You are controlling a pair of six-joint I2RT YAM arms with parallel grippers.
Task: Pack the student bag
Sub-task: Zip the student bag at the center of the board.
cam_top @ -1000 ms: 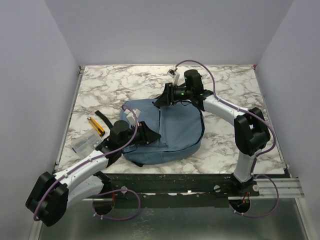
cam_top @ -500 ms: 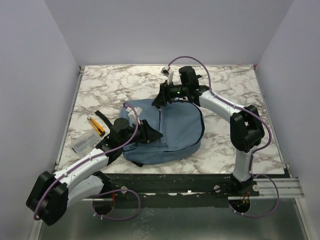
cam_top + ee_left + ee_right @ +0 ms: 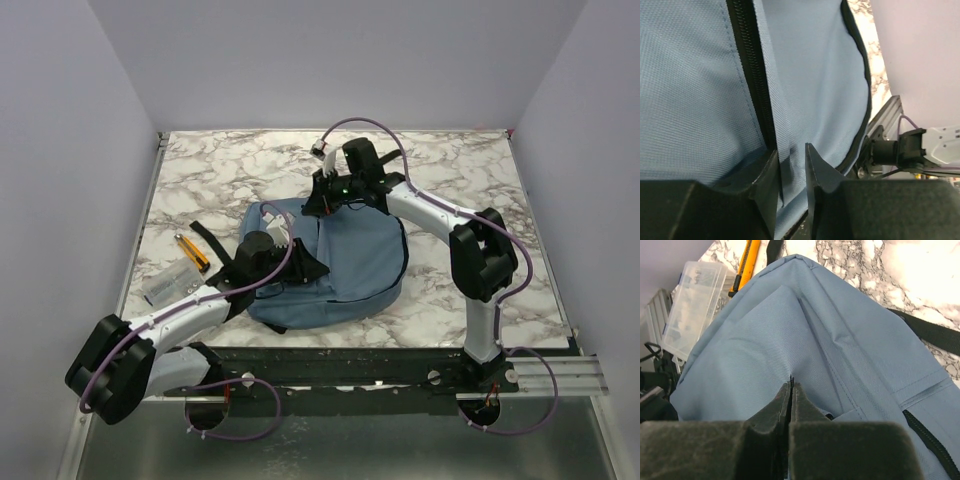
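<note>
The student bag (image 3: 350, 265), dusty blue with black zip trim, lies flat at the middle of the table. My left gripper (image 3: 310, 268) rests on its front left part. In the left wrist view the left gripper (image 3: 791, 150) has a raised fold of the bag's fabric (image 3: 690, 90) between its closing jaws, just beside the black zip (image 3: 752, 75). My right gripper (image 3: 318, 205) is at the bag's far rim. In the right wrist view the right gripper (image 3: 791, 384) is shut tight, and the blue fabric (image 3: 840, 340) puckers up into its tips.
A clear plastic box (image 3: 170, 283) and an orange-yellow utility knife lie left of the bag, near the table's left edge. A black strap (image 3: 205, 235) trails out beside them. Bare marble table (image 3: 470, 180) shows at the back and right.
The right gripper has shifted left along the bag's far rim and closed from open to shut. The left arm has pushed a little further right onto the bag.
</note>
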